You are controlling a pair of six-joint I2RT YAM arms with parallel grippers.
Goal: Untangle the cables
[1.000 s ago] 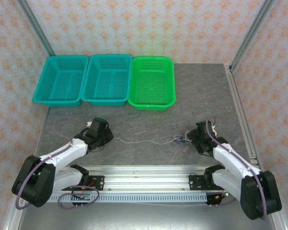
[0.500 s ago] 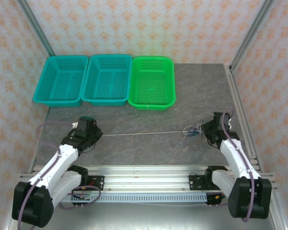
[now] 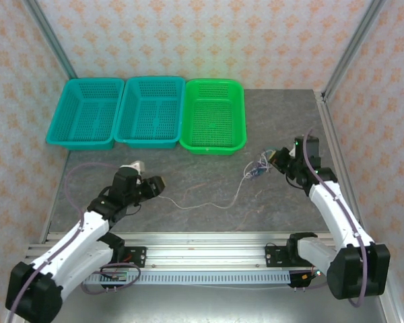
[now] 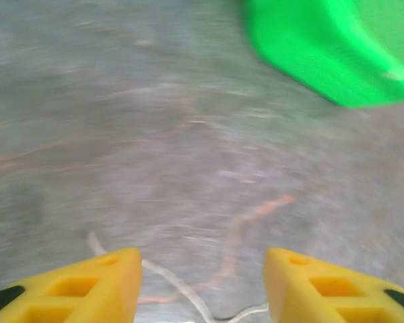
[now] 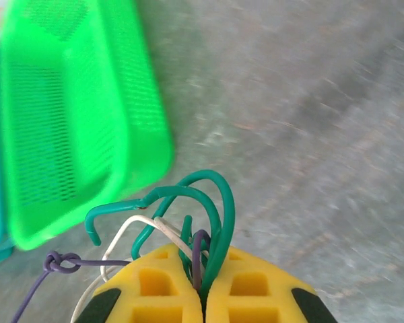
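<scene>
Right hand (image 5: 202, 296) clamped on the cable bundle (image 5: 205, 252), its wires bunched and knotted. Left hand (image 4: 202, 269) gapes apart over the slack whitish wire (image 4: 178, 286); untangling looks barely begun.

Overhead, wrist close-ups; shared green basket (image 3: 213, 114)

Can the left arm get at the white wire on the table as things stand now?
Probably yes: the left gripper is open, the white wire lies on the table just before its fingers, and nothing stands between them.
</scene>
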